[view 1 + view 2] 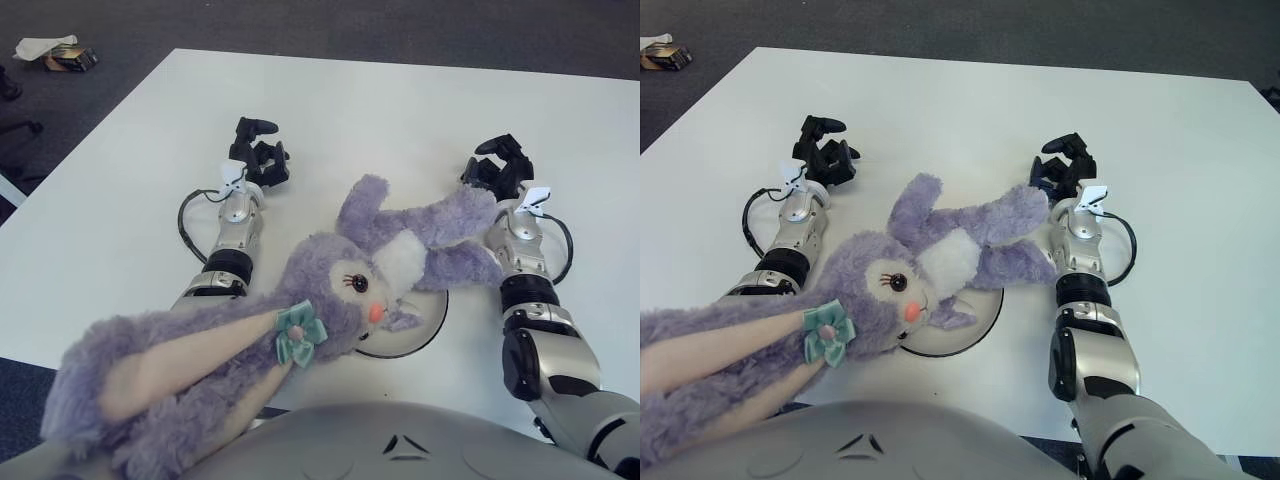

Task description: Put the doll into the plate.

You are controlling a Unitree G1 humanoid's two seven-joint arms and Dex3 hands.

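here, the purple plush rabbit doll (330,290) with a white belly patch, dark eyes, a pink-orange nose and a mint green bow by its ear sprawls across the middle of the white table (400,110), its head and body lying over the round white plate (425,325) so that only the plate's right and near rim shows from under it. its long ears, purple outside and pale pink inside, stretch toward the lower left and run out past the near edge of the table, above the robot's grey torso. one fuzzy limb points up the table, and another reaches right, its end just beside the right wrist. the right hand (500,165) shows at the right of the doll, a little farther up the table, its black fingers loosely curled and holding nothing. the left hand (258,150) shows to the left of the doll and apart from it, fingers likewise relaxed and empty, with a black cable looping beside its silver forearm. beyond the table's far left corner, on the dark carpet, sits a small box with crumpled white paper (55,52).
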